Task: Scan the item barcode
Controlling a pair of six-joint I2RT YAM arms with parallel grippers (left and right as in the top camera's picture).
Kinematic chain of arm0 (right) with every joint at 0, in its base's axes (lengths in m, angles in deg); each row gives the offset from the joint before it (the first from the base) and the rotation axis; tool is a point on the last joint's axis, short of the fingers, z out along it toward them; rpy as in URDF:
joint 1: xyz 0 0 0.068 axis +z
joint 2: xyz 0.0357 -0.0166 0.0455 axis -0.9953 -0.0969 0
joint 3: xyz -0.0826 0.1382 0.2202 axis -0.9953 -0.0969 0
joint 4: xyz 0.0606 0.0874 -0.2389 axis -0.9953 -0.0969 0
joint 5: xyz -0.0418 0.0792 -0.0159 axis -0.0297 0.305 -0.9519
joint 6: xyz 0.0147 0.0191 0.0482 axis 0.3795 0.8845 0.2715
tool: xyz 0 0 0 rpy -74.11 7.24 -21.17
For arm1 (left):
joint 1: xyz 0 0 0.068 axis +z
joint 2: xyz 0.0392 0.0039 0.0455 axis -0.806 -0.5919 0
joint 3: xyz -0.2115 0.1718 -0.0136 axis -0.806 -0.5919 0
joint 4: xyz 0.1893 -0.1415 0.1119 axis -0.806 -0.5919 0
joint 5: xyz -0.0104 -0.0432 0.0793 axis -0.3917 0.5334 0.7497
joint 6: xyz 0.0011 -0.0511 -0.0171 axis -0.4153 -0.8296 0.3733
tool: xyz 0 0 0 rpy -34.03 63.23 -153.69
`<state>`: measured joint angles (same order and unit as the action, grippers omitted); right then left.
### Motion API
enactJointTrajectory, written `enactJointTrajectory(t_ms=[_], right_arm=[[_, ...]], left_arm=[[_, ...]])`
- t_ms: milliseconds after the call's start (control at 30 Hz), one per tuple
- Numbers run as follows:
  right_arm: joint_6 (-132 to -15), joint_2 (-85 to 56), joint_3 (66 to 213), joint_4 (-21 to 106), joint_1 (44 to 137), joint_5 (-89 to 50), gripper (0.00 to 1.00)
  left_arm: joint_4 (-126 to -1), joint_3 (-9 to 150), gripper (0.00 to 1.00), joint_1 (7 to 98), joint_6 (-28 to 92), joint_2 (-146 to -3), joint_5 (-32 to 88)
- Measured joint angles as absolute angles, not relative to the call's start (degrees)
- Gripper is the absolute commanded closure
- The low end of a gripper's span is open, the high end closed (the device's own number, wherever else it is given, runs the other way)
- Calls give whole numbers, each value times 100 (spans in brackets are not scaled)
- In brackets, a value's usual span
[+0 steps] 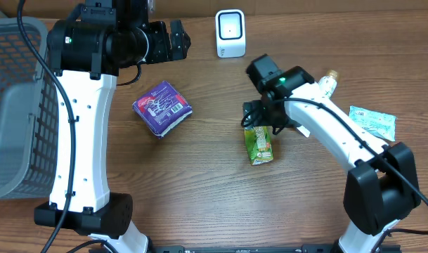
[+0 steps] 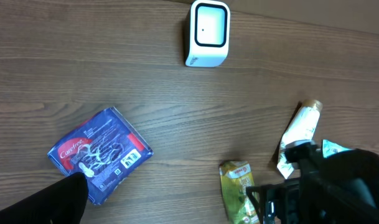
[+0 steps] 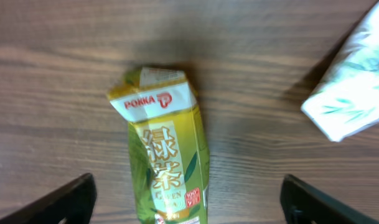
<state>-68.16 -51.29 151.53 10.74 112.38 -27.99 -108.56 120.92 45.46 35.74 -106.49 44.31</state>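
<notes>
We see a grey basket (image 1: 10, 105) cut off far left of the white scanner (image 1: 230, 33); the green tea carton (image 3: 167, 155) lies flat, near and right of the scanner, gabled top toward it, partly hidden overhead by the right gripper (image 3: 186, 190), whose jaws stand wide astride it without touching, and the left gripper (image 1: 173, 41) gapes empty just left of the scanner.

Of the right end effector (image 3: 192, 202), only two dark fingertips (image 3: 68, 199) show in its wrist view; the bottom edge cuts off the rest. Between those fingers, the green-and-yellow cardboard drink carton (image 3: 167, 155) loses its lower end to the same edge. From overhead, the end effector covers the carton end nearest it. Just outside one finger, a white, green-patterned packet (image 3: 351, 93) is blurred and cut off at the side. Behind the right arm, a white tube (image 1: 327, 84) is partly hidden. Out in front of the left end effector (image 1: 176, 41), the print on the purple plastic-wrapped pack (image 1: 162, 107) reads "Carefree".
</notes>
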Motion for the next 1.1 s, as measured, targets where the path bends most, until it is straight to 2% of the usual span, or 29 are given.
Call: enactJointTrajectory(t_ms=[167, 533, 600, 633, 700, 733, 933, 1000, 1067, 1100], right_arm=[[-7010, -5129, 14467, 1578, 11265, -2239, 11], [-7106, -5129, 13446, 2496, 11527, -2001, 33], [-7104, -5129, 13363, 2507, 11586, -2008, 44], [-7111, -5129, 13348, 2507, 11614, -2001, 60], [-7111, -5129, 13346, 2505, 11636, -1997, 76], [-7091, -5129, 13346, 2475, 11641, -2008, 79], [-7119, -5105, 13634, 1887, 11647, -2381, 80], [-7128, -5105, 13824, 1633, 11651, -2724, 84], [-7128, -5110, 14014, 1465, 11700, -3201, 84], [-7130, -5110, 14115, 1419, 11759, -3599, 89]], left_arm=[[-10854, 12092, 0, 4546, 3574, -10649, 4431], [-10856, 12092, 0, 4546, 3574, -10649, 4429], [-10854, 12092, 0, 4546, 3574, -10649, 4431], [-10856, 12092, 1, 4546, 3574, -10649, 4431], [-10856, 12092, 0, 4546, 3574, -10649, 4431], [-10856, 12092, 1, 4546, 3574, -10649, 4431], [-10859, 12092, 0, 4546, 3574, -10649, 4431], [-10856, 12092, 0, 4546, 3574, -10649, 4429], [-10854, 12092, 0, 4546, 3574, -10649, 4431], [-10856, 12092, 0, 4546, 3574, -10649, 4431]])
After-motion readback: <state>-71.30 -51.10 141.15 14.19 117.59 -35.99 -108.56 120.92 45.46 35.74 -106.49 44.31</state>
